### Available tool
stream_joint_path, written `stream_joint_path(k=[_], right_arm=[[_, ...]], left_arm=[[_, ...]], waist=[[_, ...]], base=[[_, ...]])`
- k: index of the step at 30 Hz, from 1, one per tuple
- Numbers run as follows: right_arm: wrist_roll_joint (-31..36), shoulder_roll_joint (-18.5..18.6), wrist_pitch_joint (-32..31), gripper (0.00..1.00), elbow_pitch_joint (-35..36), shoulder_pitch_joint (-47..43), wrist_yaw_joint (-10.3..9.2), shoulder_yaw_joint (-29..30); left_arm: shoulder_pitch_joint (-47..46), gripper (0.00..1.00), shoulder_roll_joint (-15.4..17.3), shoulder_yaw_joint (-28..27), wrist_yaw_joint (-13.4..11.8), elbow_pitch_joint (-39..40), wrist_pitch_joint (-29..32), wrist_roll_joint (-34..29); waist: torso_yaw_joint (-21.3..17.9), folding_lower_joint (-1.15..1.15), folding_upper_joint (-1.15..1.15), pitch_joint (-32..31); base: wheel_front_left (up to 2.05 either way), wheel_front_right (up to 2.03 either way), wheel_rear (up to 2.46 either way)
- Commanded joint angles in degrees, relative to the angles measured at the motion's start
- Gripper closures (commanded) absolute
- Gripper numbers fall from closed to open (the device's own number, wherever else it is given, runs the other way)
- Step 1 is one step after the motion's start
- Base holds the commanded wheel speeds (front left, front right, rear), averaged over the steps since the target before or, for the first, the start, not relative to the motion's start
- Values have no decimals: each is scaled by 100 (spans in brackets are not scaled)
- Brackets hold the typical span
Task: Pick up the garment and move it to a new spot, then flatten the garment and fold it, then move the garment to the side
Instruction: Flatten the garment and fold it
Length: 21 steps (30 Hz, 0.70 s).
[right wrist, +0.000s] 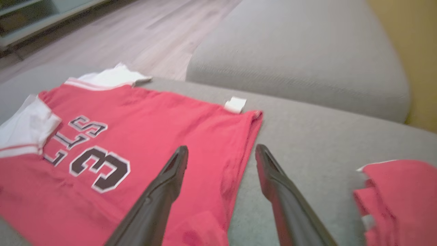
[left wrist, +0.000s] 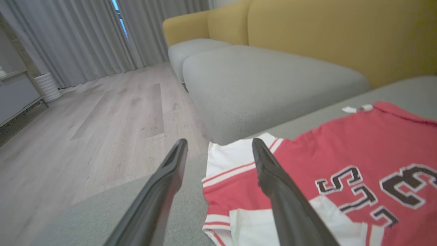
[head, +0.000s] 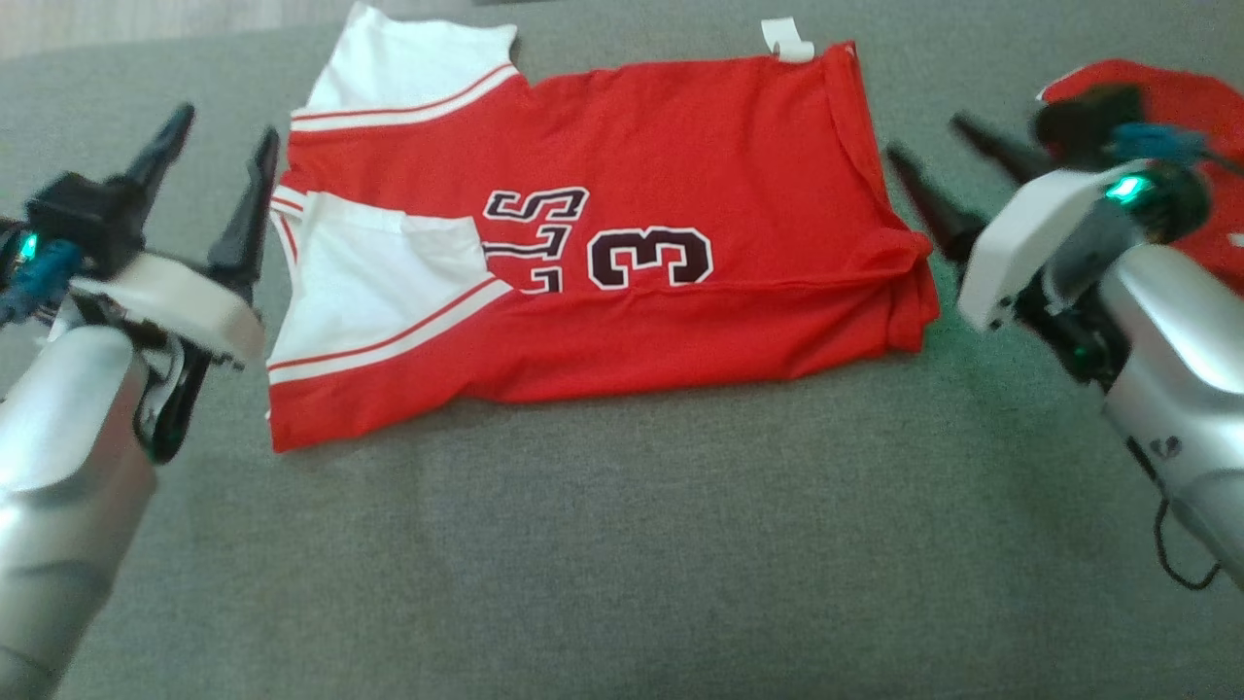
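Observation:
The garment (head: pixel 632 233) is a red and white jersey with a dark "3" and letters, lying folded lengthwise on the grey cushion (head: pixel 603 544). It also appears in the left wrist view, garment (left wrist: pixel 341 164), and in the right wrist view, garment (right wrist: pixel 136 143). My left gripper (head: pixel 224 146) hovers open just off the jersey's left end, with nothing between its fingers (left wrist: pixel 170 181). My right gripper (head: pixel 928 136) hangs open beside the jersey's right edge, its fingers (right wrist: pixel 273 177) straddling that edge above the cloth.
A second red garment (head: pixel 1166 117) lies at the far right of the cushion, also seen as red cloth (right wrist: pixel 399 194). Beyond the cushion are another grey seat (left wrist: pixel 266 78), a yellow backrest (left wrist: pixel 324 30) and wooden floor (left wrist: pixel 85 126).

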<state>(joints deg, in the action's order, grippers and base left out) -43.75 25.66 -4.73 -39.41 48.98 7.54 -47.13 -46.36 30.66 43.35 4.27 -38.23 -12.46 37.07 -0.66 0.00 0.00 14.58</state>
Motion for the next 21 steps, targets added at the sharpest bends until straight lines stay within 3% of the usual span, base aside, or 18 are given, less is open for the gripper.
stream_joint_path(k=[1, 5, 9, 11, 16, 21], right_arm=[[120, -6, 342, 0, 47, 91, -5, 173], [487, -188, 1448, 0, -169, -27, -5, 723], [929, -592, 1932, 0, -181, -376, -5, 1542], [1400, -1026, 1967, 0, 252, -848, -5, 2582], [2617, -1952, 1971, 0, 1279, -2174, -5, 3825], [3347, -2262, 1972, 0, 1984, -3246, -5, 4434]], left_arm=[[-205, 0, 137, -426, -55, 88, -126, 151], [109, 0, -158, -1195, -275, 488, -246, 468], [899, 0, -480, -2207, -567, 1552, -251, 111], [1671, 0, -824, -2791, -695, 2219, -252, -310], [2846, 0, -1448, -3409, -686, 2950, -252, -1008], [3722, 0, -2046, -3895, -493, 3154, -253, -1494]], waist=[[38, 0, 0, -97], [87, 0, 0, -337], [103, 0, 0, -589], [91, 0, 0, -784], [46, 0, 0, -1018], [45, 0, 0, -1155]], base=[[0, 0, 0], [0, 0, 0], [0, 0, 0], [0, 0, 0], [0, 0, 0], [0, 0, 0]])
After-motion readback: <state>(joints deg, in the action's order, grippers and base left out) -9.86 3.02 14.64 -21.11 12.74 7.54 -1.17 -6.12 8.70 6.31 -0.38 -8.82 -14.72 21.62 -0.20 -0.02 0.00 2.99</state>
